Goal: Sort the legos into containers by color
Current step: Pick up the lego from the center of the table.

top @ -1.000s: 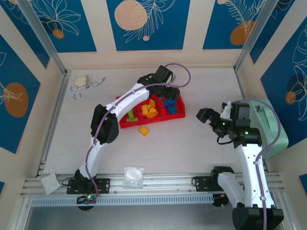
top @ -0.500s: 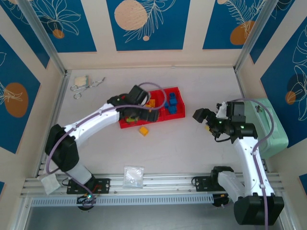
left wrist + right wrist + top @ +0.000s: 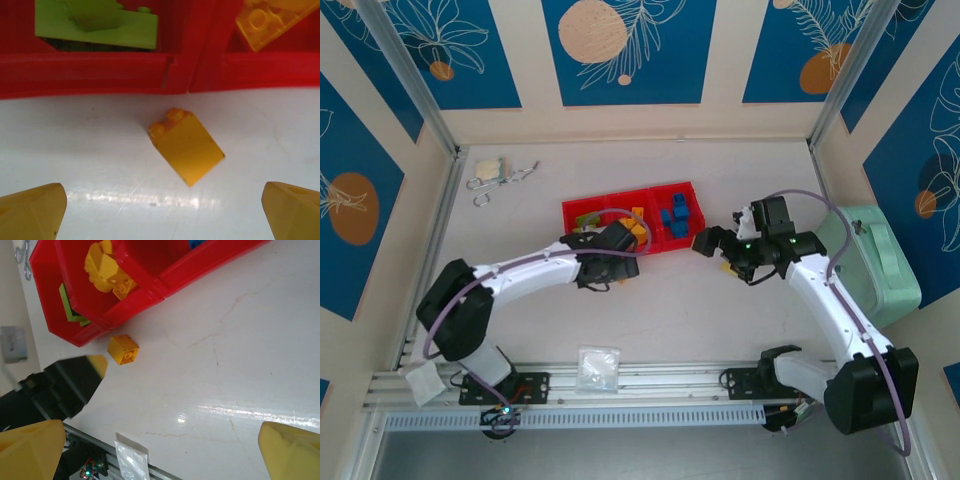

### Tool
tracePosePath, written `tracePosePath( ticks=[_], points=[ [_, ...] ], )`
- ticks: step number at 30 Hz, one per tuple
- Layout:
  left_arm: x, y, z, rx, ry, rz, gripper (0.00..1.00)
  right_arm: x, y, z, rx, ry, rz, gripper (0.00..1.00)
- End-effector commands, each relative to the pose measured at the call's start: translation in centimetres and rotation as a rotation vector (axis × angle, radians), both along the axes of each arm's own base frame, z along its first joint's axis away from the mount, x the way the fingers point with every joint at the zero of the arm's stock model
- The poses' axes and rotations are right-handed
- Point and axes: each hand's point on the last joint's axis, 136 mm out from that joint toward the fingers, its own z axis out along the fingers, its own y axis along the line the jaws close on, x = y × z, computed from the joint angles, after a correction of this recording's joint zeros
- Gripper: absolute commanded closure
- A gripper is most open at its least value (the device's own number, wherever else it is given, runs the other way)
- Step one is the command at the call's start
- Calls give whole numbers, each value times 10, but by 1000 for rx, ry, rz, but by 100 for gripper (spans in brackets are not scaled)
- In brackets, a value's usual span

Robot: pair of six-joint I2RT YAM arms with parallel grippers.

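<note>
The left end effector [image 3: 162, 212] hangs spread wide and empty above the surface [image 3: 75, 150]. One loose orange-yellow lego [image 3: 186, 149] lies ahead of it, just beside the red tray [image 3: 90, 75]. The right end effector [image 3: 160, 450] is equally released, holding nothing.

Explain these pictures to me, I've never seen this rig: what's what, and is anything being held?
Two robot arms are bolted at the near table edge, each ending in a two-finger gripper. The overhead picture looks down from behind them. The other two come from a camera on each wrist, so the yellow tips at the bottom corners are that arm's own fingers. The left gripper and right gripper are both open and hold nothing. On the table sits a red tray with green bricks, orange-yellow bricks and blue bricks in separate compartments. One loose orange-yellow brick lies just outside the tray, in front of the left gripper.
</note>
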Motion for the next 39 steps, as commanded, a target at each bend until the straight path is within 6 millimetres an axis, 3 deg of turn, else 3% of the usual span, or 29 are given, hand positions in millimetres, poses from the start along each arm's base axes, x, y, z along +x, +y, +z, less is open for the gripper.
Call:
tracePosePath(
  ticks=[1,8,12,18,23,29,31,34,39],
  points=[
    [11,2,-8,-5,-14,189,1,-3,-1,9,-42,-33,40,1],
    [16,-5,-27,36,17,291,0,-10,-11,5,-76,-38,43,1],
    [22,-17,-39,2,13,300,7,-11,-12,3,-66,-36,43,1],
    [22,-16,-50,4,16,329,18,-12,-15,2,-71,-40,41,1],
    [16,-23,-59,-115,10,330,45,-12,-19,3,-65,-47,23,1],
    [10,-17,-55,-129,1,307,69,-8,-19,10,-53,-61,17,1],
    [10,-16,-48,-142,-15,293,76,-6,-20,13,-55,-69,15,1],
    [11,-15,-20,-158,-74,238,84,-6,-21,16,-56,-78,9,1],
    [33,-18,70,-169,-302,96,83,-3,-21,23,-49,-90,-2,1]
  ],
)
